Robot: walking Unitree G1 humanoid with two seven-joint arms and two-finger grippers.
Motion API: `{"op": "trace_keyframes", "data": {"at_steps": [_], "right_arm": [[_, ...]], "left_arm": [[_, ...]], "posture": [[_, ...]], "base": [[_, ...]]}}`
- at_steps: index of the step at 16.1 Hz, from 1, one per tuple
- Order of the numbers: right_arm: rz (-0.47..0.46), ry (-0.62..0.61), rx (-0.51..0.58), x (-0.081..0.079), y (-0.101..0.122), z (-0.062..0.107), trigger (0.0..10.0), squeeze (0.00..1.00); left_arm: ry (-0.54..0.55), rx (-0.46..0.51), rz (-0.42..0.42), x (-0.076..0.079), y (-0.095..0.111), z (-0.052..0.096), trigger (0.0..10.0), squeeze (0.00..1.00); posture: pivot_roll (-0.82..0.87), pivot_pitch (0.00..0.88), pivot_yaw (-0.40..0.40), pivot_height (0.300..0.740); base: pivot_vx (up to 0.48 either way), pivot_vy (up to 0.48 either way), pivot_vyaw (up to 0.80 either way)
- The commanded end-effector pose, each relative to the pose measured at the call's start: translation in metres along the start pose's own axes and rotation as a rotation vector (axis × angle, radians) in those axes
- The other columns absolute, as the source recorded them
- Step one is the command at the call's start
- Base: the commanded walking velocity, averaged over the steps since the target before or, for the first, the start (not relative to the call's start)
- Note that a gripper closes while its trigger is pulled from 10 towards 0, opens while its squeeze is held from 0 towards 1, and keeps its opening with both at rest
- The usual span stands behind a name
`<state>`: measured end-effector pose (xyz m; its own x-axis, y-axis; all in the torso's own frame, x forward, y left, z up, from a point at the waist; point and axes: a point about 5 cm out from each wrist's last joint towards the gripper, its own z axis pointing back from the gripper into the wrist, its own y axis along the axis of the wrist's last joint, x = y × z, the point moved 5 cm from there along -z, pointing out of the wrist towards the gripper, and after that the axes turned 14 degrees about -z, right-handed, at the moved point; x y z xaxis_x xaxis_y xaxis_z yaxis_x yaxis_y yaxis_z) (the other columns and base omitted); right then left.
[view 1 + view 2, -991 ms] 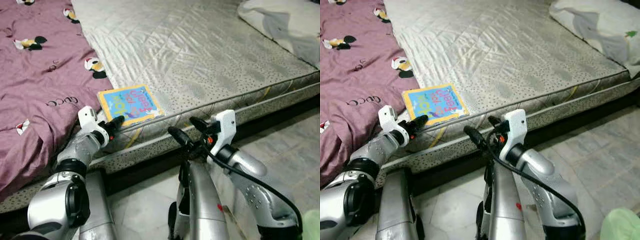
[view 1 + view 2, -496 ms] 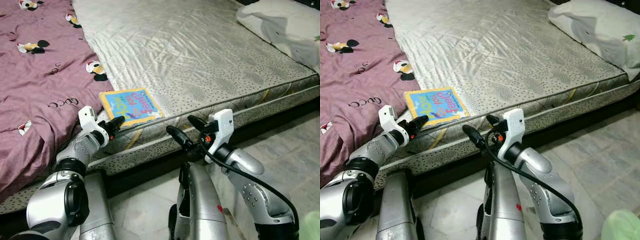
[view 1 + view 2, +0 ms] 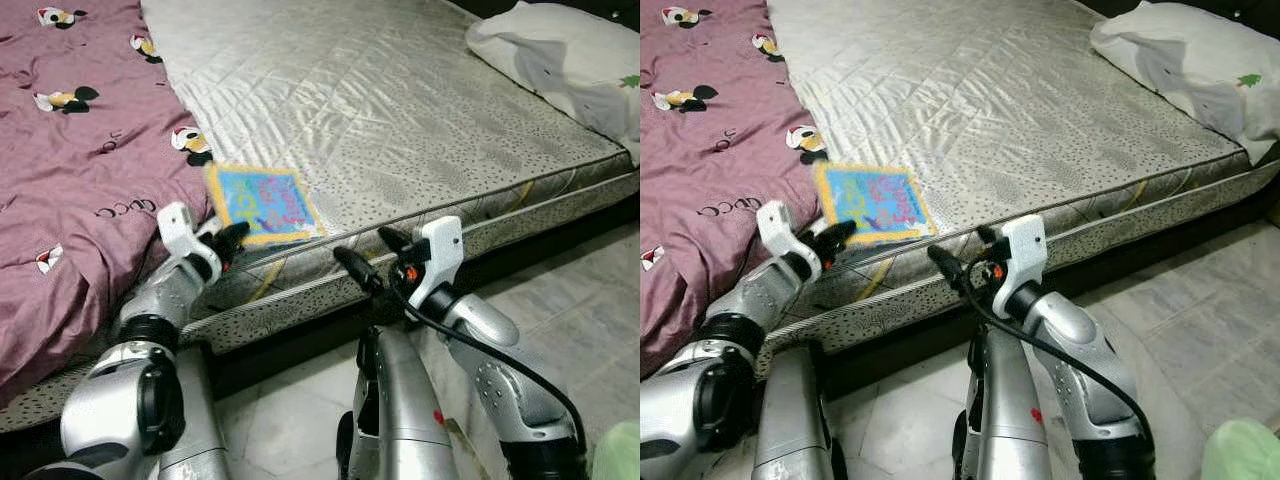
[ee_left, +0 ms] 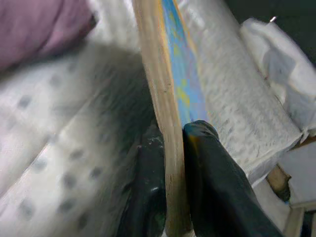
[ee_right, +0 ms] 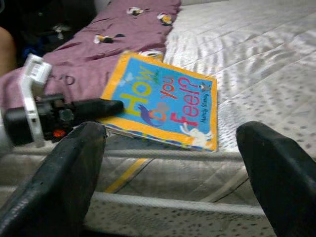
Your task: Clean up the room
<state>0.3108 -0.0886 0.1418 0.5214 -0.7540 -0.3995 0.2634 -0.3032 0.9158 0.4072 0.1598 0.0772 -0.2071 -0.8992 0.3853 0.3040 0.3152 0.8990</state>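
From the head, a blue book (image 3: 262, 203) lies near the front edge of the mattress (image 3: 420, 120), beside a purple sheet (image 3: 70, 180). The left gripper (image 3: 232, 240) pinches the book's near edge. The right gripper (image 3: 365, 257) hangs in front of the mattress side, fingers spread wide, holding nothing. A pillow (image 3: 560, 55) lies at the far right. The left wrist shows two black fingers (image 4: 212, 163) squeezing the book's edge. The right wrist shows the book lifted a bit off the mattress.
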Motion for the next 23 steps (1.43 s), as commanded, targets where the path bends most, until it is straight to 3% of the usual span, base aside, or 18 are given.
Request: {"op": "trace_keyframes", "data": {"at_steps": [1, 2, 4, 6, 8, 9, 10, 11, 12, 13, 17, 23], "right_arm": [[0.023, -0.036, 0.027, 0.005, 0.004, -0.002, 10.0, 0.0], [0.029, -0.064, 0.039, 0.008, 0.002, -0.003, 10.0, 0.0], [0.035, -0.069, 0.044, 0.008, 0.001, -0.003, 10.0, 0.0], [0.049, -0.095, 0.079, 0.009, 0.004, -0.005, 10.0, 0.0], [0.09, -0.151, 0.114, 0.014, 0.008, -0.006, 10.0, 0.0], [0.089, -0.169, 0.128, 0.016, 0.008, -0.006, 10.0, 0.0], [0.086, -0.201, 0.165, 0.021, 0.013, -0.004, 10.0, 0.0], [0.078, -0.211, 0.179, 0.023, 0.014, -0.003, 10.0, 0.0], [0.062, -0.233, 0.215, 0.027, 0.018, -0.001, 10.0, 0.0], [0.055, -0.242, 0.226, 0.028, 0.019, -0.001, 10.0, 0.0], [0.045, -0.251, 0.258, 0.03, 0.026, -0.009, 10.0, 0.0], [0.038, -0.266, 0.284, 0.034, 0.031, -0.011, 10.0, 0.0]], "left_arm": [[0.002, 0.067, -0.055, 0.005, 0.015, -0.002, 0.0, 0.0], [-0.027, 0.131, -0.082, 0.014, 0.02, -0.002, 0.0, 0.0], [-0.035, 0.174, -0.091, 0.019, 0.026, -0.001, 0.0, 0.0], [-0.04, 0.281, -0.17, 0.026, 0.049, 0.004, 0.0, 0.0], [-0.091, 0.388, -0.295, 0.04, 0.074, 0.017, 0.0, 0.0], [-0.079, 0.426, -0.348, 0.04, 0.082, 0.024, 0.0, 0.0], [-0.041, 0.453, -0.457, 0.039, 0.086, 0.036, 0.0, 0.0], [-0.023, 0.458, -0.489, 0.038, 0.087, 0.039, 0.0, 0.0], [0.015, 0.46, -0.579, 0.038, 0.083, 0.051, 4.0, 0.0], [0.037, 0.445, -0.613, 0.038, 0.079, 0.055, 10.0, 0.0], [0.078, 0.423, -0.665, 0.045, 0.069, 0.064, 10.0, 0.0], [0.122, 0.443, -0.704, 0.049, 0.076, 0.065, 10.0, 0.0]], "posture": [[-0.08, 0.0, -0.063, 0.452], [-0.08, 0.0, -0.062, 0.452], [-0.08, 0.0, -0.059, 0.452], [-0.07, 0.0, -0.052, 0.452], [-0.06, 0.0, -0.047, 0.452], [-0.05, 0.0, -0.046, 0.452], [-0.04, 0.0, -0.047, 0.452], [-0.04, 0.0, -0.047, 0.452], [-0.03, 0.0, -0.048, 0.452], [-0.02, 0.0, -0.047, 0.457], [-0.01, 0.0, -0.049, 0.507], [-0.01, 0.0, -0.042, 0.577]], "base": [[0.0, 0.0, 0.0], [0.0, 0.0, 0.0], [0.0, 0.0, 0.0], [0.0, 0.0, 0.0], [0.0, 0.0, 0.0], [0.0, 0.0, 0.0], [0.0, 0.0, 0.0], [0.0, 0.0, 0.0], [0.0, 0.0, 0.0], [0.0, 0.0, 0.0], [0.0, 0.0, 0.0], [0.0, 0.0, 0.0]]}}
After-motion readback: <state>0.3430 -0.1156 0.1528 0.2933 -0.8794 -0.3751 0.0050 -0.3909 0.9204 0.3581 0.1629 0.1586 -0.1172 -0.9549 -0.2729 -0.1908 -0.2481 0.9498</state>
